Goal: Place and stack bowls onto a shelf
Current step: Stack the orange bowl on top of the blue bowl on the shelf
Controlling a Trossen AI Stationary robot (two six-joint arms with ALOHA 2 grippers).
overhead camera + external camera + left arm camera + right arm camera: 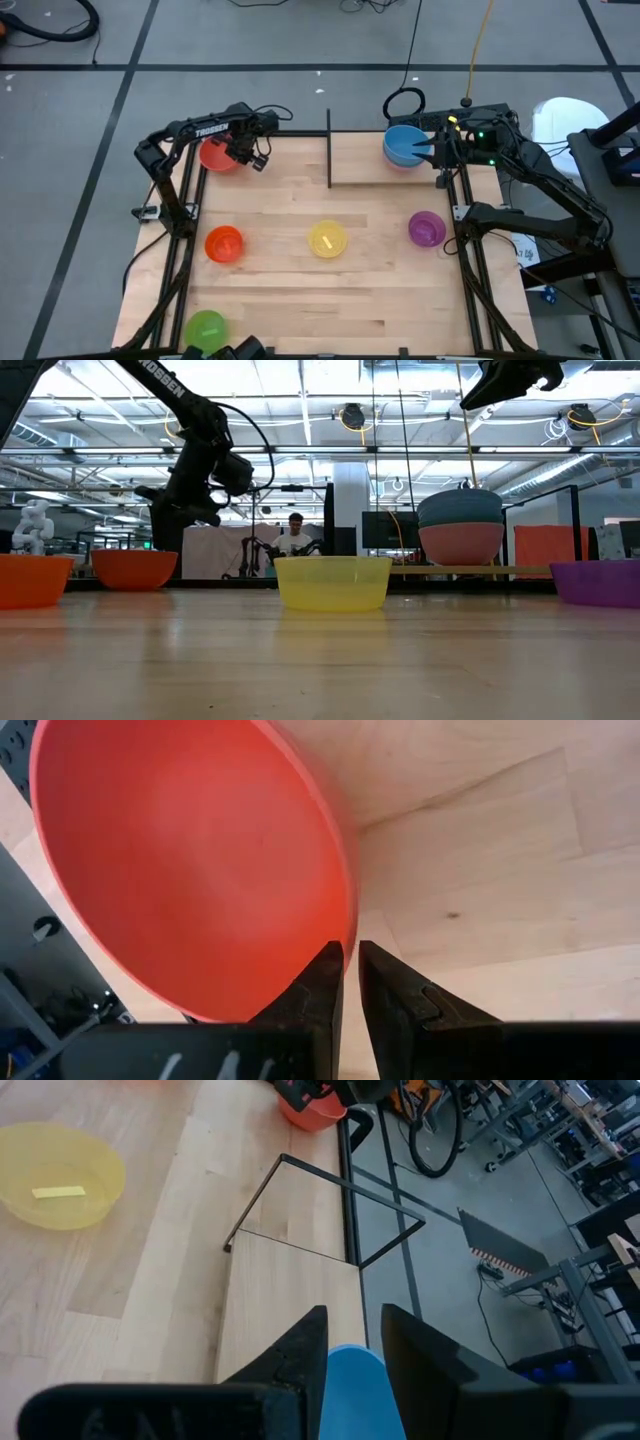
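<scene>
The red bowl [215, 155] sits at the table's far left, with my left gripper [243, 152] part open at its right rim. The shelf [360, 160] is a pale board with black bars at the far edge. On its right end stands a stack with a blue bowl [404, 144] on top and a pink bowl [460, 545] at the bottom. My right gripper [482, 400] hangs part open, clear above this stack; in its wrist view the blue bowl [350, 1385] shows below the gripper [352, 1342]. Orange [224, 243], yellow [327, 239], purple [427, 229] and green [206, 328] bowls rest on the tabletop. My left gripper [350, 975] is at the red bowl's rim [347, 935] on the side toward the table's middle. One finger [320, 985] is inside the bowl and the other is outside its wall. The fingers come from above, slanting down. In the low view the red bowl [135, 568] looks set on the table.
The shelf's thin black bars [330, 1175] stand up at its left end and along its back. The shelf board left of the stack is bare. Black frame rails run along both table sides. A person [295, 535] stands in the room far behind the table.
</scene>
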